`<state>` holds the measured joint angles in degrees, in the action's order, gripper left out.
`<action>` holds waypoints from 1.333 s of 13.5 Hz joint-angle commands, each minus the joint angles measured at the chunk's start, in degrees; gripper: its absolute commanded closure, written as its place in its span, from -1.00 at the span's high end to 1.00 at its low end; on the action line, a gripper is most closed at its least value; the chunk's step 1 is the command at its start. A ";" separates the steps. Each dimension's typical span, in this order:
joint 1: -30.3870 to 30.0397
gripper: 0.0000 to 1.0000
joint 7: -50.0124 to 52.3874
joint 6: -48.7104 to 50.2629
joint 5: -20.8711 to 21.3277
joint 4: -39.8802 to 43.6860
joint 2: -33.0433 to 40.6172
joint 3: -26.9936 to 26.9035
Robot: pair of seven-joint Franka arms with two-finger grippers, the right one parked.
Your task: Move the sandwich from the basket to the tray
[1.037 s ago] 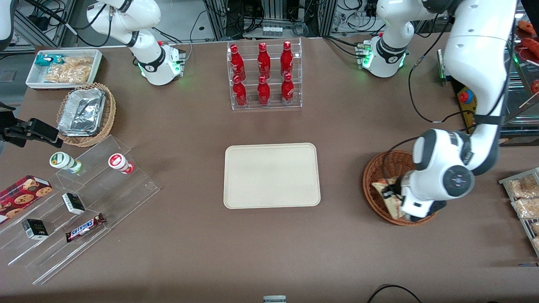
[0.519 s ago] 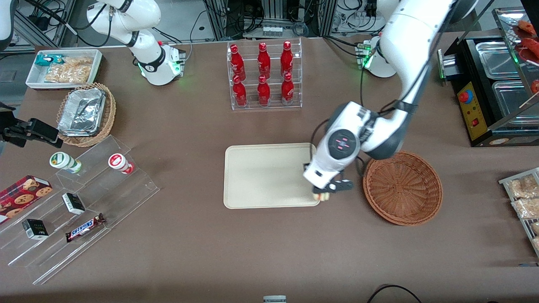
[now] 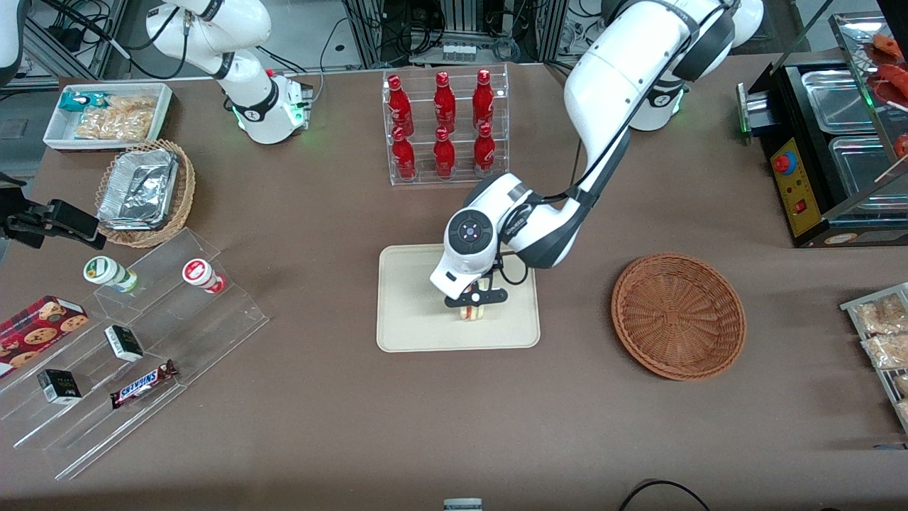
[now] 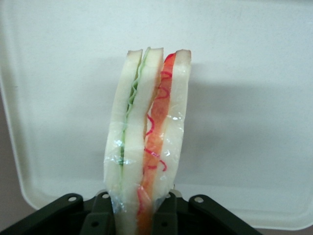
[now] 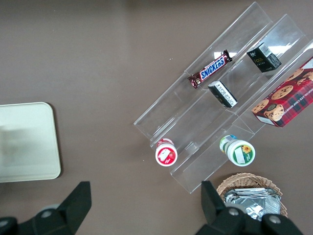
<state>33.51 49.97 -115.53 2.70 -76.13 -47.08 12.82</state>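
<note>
Gripper [image 3: 474, 304] sits over the tray [image 3: 404, 326], clamped on the sandwich [image 3: 469, 312]. Wrist view: both black fingers [image 4: 100, 215] press the wedge's wrapped sides; sandwich [image 4: 146, 137] stands on edge, green filling on one side, red on the other, clear film around its held end. Its held end is cut off by the frame edge.

Front view: wrist housing hides most of the sandwich; only a pale sliver with a red streak shows under the fingers. Whether it touches the tray surface is hard to judge, possibly just above.

Basket [image 3: 678, 316] lies on the table toward the working arm's end, well apart from the tray, nothing inside.
</note>
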 commanded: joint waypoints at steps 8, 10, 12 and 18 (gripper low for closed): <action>1.03 1.00 3.56 5.83 4.51 8.20 2.15 -6.57; -1.33 1.00 -0.11 12.66 3.81 6.10 7.59 -7.81; -5.63 1.00 -3.63 14.54 3.54 -1.43 15.75 -7.73; -23.12 1.00 -30.07 22.07 -0.24 -17.12 34.85 -7.73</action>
<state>14.95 26.64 -96.35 3.81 -87.40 -18.71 4.43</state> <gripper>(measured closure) 0.000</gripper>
